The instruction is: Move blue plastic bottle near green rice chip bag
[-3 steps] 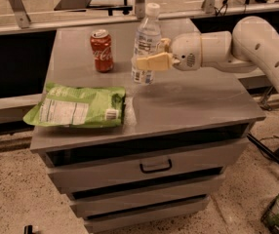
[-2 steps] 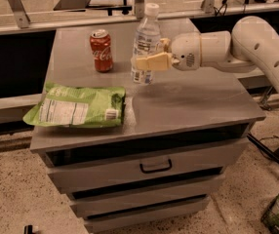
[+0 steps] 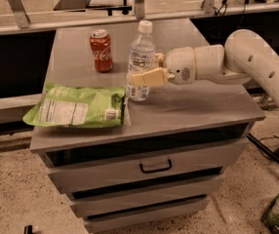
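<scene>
1. Claw grips the bottle at mid-height, fingers closed around it; the bottle stands upright just beside the bag.
2. Risk: a tall bottle could tip on release, or its base could catch the bag's edge.
3. Can shows Coca-Cola script; the bottle and bag labels are unreadable.

Warm, dim light falls evenly from above, with faint shadow under the gripper clasping the blue plastic bottle.
</scene>
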`<state>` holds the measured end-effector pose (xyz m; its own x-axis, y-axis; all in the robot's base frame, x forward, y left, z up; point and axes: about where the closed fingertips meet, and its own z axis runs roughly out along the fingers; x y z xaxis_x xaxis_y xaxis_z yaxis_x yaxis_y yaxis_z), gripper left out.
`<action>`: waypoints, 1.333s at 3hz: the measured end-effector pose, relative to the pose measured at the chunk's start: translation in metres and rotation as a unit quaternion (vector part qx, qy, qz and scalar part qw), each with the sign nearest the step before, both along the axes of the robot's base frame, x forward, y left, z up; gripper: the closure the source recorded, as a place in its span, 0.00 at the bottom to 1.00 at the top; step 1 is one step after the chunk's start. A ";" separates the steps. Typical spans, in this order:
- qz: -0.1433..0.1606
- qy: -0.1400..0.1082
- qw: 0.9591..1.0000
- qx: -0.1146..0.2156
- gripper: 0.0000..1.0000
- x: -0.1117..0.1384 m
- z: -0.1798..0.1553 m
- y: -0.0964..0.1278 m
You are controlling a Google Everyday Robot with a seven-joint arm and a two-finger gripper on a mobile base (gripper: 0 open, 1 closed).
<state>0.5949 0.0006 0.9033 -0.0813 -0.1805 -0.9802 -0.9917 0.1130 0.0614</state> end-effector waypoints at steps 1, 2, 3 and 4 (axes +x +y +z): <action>0.017 -0.005 1.000 0.004 0.97 -0.003 0.001 0.010; 0.018 -0.004 1.000 0.004 0.74 -0.003 0.001 0.012; 0.020 -0.004 1.000 0.004 0.51 -0.004 0.001 0.015; 0.023 -0.004 1.000 0.004 0.28 -0.005 0.001 0.017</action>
<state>0.5900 0.0180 0.9047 -0.0654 -0.1763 -0.9822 -0.9963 0.0670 0.0543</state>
